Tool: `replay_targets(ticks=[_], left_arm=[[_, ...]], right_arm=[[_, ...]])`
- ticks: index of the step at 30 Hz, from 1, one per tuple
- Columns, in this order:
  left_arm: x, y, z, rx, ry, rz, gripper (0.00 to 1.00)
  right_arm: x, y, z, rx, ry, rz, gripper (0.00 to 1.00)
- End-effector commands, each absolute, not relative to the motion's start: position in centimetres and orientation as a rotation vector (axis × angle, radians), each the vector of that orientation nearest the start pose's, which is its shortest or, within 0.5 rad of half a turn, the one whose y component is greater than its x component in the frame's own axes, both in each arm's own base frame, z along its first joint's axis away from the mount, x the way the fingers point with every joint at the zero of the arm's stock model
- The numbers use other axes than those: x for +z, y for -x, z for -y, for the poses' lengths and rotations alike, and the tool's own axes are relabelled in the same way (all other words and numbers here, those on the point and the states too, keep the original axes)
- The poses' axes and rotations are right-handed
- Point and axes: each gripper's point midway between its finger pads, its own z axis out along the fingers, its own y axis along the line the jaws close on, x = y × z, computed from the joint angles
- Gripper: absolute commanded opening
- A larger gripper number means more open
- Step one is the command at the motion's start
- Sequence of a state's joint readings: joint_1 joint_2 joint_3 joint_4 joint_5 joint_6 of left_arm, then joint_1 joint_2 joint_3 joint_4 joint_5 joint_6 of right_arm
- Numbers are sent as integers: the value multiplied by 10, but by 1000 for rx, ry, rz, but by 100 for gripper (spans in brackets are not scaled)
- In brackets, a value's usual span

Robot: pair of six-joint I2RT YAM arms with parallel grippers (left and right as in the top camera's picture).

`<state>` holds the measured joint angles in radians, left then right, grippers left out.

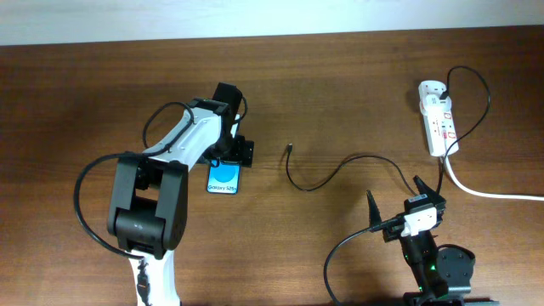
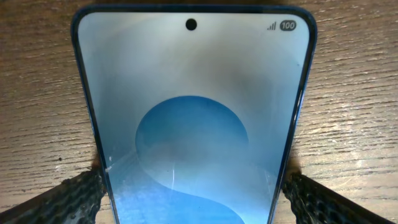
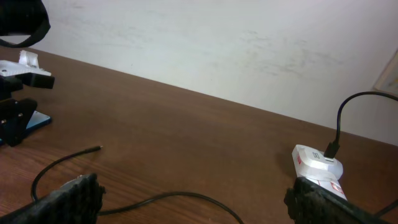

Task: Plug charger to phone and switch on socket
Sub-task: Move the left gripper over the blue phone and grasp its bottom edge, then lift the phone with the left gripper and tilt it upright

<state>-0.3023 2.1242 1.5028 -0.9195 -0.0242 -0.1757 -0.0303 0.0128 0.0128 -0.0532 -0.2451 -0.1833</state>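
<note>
The phone point(image 1: 223, 178) lies flat on the wooden table with its blue screen up; it fills the left wrist view point(image 2: 193, 124). My left gripper point(image 1: 229, 158) has a finger beside each long edge of the phone point(image 2: 194, 199). The charger's thin black cable point(image 1: 316, 184) curls across the table. Its free tip point(image 1: 290, 149) lies right of the phone, apart from it, and also shows in the right wrist view point(image 3: 98, 148). The white socket point(image 1: 438, 119) lies at the far right with a black plug in it point(image 3: 317, 165). My right gripper point(image 1: 397, 201) is open and empty point(image 3: 199, 205), above the cable.
The socket's thick white cord point(image 1: 489, 192) runs off the right edge. A light wall point(image 3: 217, 43) rises behind the table's far edge. The right arm's base point(image 1: 438, 268) sits at the front right.
</note>
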Motion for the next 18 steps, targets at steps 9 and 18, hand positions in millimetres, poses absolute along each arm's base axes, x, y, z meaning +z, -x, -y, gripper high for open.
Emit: replay_targets(ticks=[9, 18], left_arm=[[-16, -374, 107, 74, -212, -3138, 83], [10, -384, 110, 68, -212, -3136, 75]], right_arm=[[162, -242, -35, 43, 311, -1594, 98], [162, -242, -35, 43, 311, -1595, 98]])
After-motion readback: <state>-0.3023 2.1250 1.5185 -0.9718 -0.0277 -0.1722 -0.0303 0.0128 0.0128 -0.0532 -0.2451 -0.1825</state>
